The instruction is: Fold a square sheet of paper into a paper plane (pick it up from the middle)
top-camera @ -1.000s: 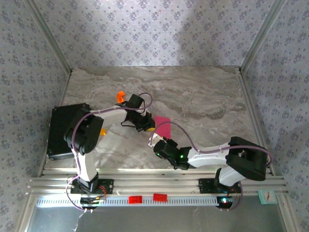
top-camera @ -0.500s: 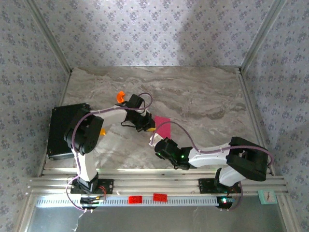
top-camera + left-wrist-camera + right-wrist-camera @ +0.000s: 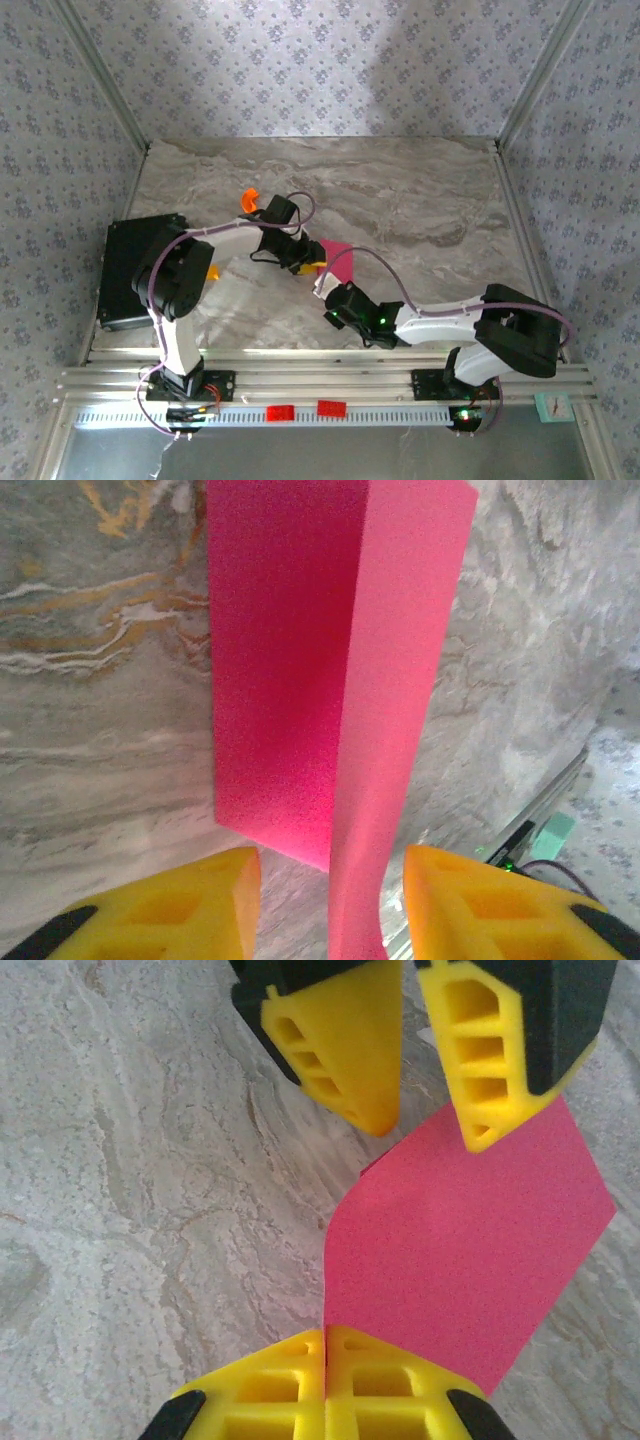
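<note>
My right end effector (image 3: 325, 1338) is pinched tight on the near edge of the square sheet of paper (image 3: 470, 1230), its fingers pressed together with the pink edge curling up into the seam. The rest of the sheet lies on the marble surface (image 3: 140, 1160) just beyond, running toward the far side. Its long axis therefore points from my right end effector toward my left end effector (image 3: 428, 1128).

The left one stands at the sheet's far-left edge with its yellow fingers parted to a middling gap. From its own wrist view, one flap of the sheet stands up on edge between the fingers, and I cannot tell whether either finger touches it. The left is nearer to that flap, but I judge it is letting go and drawing back while the right keeps working the sheet.

My left arm arches in from the left with its wrist tipped down. My right forearm lies low, reaching in from the near right.
</note>
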